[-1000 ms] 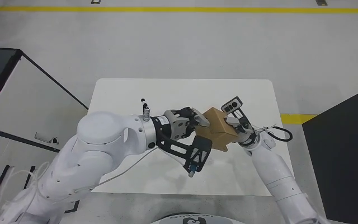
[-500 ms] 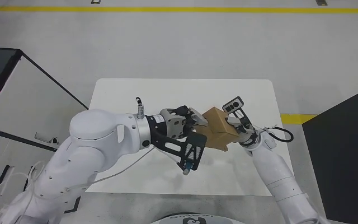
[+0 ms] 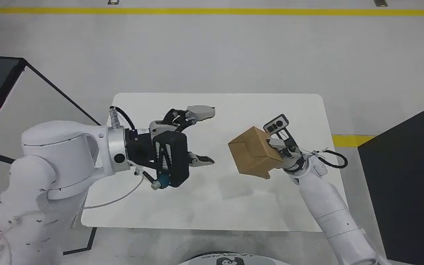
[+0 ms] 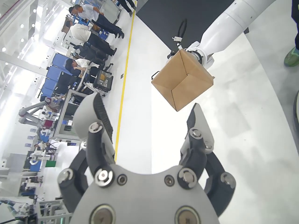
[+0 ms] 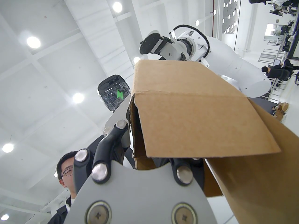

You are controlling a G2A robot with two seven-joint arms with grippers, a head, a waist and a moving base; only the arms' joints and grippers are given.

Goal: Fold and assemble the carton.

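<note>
Above our table [image 3: 291, 112] we are clamping the carton [image 3: 250, 149] centre-right in our right gripper [image 3: 273, 152], presenting it to our spread-open left gripper [image 3: 207, 135].

The brown cardboard carton [image 3: 252, 151], held over the white rectangular table [image 3: 285, 109], is blocked at its 4 o'clock by the right gripper [image 3: 271, 155] clamped on it. At its 9 o'clock a strip of bare tabletop gives passage up to the left gripper [image 3: 211, 136], which stands well apart with its fingers spread. At 12 o'clock there is room to the table's far edge.
</note>
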